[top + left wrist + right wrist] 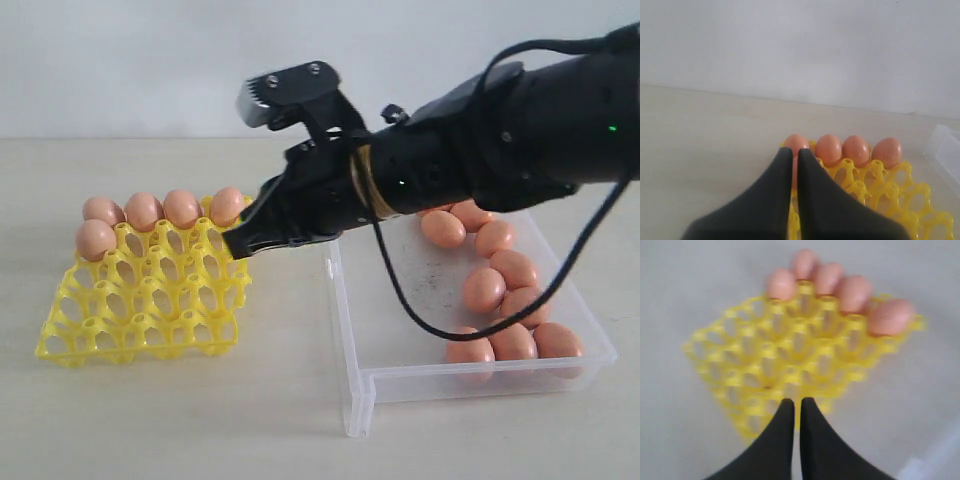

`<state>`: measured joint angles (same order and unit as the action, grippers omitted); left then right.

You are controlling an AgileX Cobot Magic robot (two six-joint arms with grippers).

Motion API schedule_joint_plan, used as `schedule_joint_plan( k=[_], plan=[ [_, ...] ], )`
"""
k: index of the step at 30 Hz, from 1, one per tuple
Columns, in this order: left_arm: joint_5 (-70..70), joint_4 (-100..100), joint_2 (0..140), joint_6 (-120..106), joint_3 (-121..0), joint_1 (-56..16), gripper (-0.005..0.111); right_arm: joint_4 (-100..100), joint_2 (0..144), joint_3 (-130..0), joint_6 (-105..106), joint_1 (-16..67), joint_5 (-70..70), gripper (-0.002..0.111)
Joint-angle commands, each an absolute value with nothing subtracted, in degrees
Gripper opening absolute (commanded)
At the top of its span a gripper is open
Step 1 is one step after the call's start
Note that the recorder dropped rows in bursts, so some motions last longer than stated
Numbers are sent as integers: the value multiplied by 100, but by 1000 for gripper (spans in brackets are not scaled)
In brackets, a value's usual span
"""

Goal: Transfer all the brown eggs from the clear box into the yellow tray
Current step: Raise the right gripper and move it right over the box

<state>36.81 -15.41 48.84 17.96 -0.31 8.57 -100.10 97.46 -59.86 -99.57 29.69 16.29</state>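
2 closed, empty end effectors (795,152) (797,402) over beige tabletop (200,420), white wall (120,60) behind.

Right gripper (796,402) closed in the air by the yellow tray (705,347), five brown eggs (855,292) along its far side.
Two black fingers rise from the bottom centre of the frame, almost together, with only a thin slit between them and nothing held; their tips overlap the tray's lower corner. The tray lies as a diamond across the middle, most cups empty. Four eggs line its upper-right edge and a fifth sits round the top corner. A blurred corner of the clear box (932,460) shows at lower right.
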Motion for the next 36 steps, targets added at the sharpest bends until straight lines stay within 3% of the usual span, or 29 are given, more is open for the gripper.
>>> schedule_joint_plan(
  k=[1,5,13,16,22,25,29,34,36],
  plan=[
    [3695,-1494,4838,1840,0,841,4,-9995,9306,-5306,-9796,2916,-1263,0],
    [3732,-1495,4838,1854,0,841,4,-9420,9255,-4878,-9035,2916,-2608,0],
    [3733,-1495,4838,1865,0,841,4,-3050,9255,-4850,-2752,2916,-2345,0],
    [3733,-1495,4838,1865,0,841,4,-2038,9255,-4850,-1373,2916,-1709,0],
    [3598,-1495,4838,1863,0,841,4,-1975,9255,-4850,-1728,2541,518,0],
    [3587,-1495,4838,1863,0,841,4,-1975,9255,-4850,-2008,2012,711,0],
    [3650,-1495,4838,1863,0,841,4,-1998,9268,-5403,-1620,925,-823,0],
    [3656,-1495,4838,1880,0,841,4,-79,10032,-7511,1270,850,-4342,0],
    [3635,-1495,4838,1878,0,841,4,466,10543,-8224,1282,850,-4829,0]
  ],
)
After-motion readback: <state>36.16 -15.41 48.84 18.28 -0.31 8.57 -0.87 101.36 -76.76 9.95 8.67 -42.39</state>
